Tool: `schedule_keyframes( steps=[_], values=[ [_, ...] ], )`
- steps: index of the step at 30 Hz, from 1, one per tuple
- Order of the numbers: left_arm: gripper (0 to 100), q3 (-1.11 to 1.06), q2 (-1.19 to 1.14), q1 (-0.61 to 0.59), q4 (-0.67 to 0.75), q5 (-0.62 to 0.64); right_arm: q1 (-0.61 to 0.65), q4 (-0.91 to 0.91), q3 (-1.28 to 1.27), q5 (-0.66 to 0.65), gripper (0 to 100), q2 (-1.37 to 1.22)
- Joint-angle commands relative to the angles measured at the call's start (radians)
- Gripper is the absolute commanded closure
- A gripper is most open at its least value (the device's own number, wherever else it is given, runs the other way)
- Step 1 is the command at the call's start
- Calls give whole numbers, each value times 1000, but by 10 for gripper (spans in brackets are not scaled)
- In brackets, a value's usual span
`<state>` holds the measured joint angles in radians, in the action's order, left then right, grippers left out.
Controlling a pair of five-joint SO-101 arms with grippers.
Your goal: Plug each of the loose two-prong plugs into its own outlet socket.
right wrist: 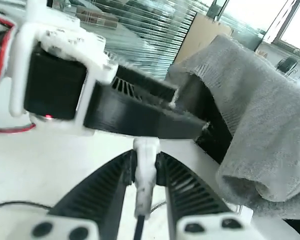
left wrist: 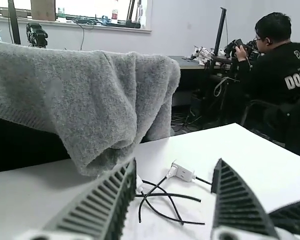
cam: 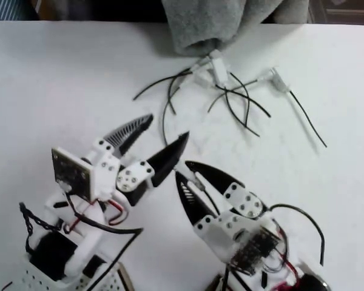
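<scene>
White table [cam: 60,73], grey sweater [cam: 200,24] at its far edge. Your right gripper [cam: 183,168] clamps a white plug [right wrist: 146,170]; your left gripper [cam: 168,126], jaws apart, sits just beside it.

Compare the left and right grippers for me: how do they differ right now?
The left gripper is open and empty; the right gripper is shut on a white plug. The left gripper faces the cable tangle; the right gripper faces the left one's nearer finger. Both have black ribbed fingers.
</scene>
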<state>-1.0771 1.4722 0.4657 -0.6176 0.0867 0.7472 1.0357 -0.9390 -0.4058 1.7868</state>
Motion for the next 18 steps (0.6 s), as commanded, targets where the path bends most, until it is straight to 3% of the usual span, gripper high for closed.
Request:
schedule_keyframes(
  steps=[1,18],
  values=[
    [755,-5,-8,-10,3,-11,7,13,117,-8,979,13],
    [755,-26,-8,-2,17,-11,-4,13,167,-32,979,12]
  ],
)
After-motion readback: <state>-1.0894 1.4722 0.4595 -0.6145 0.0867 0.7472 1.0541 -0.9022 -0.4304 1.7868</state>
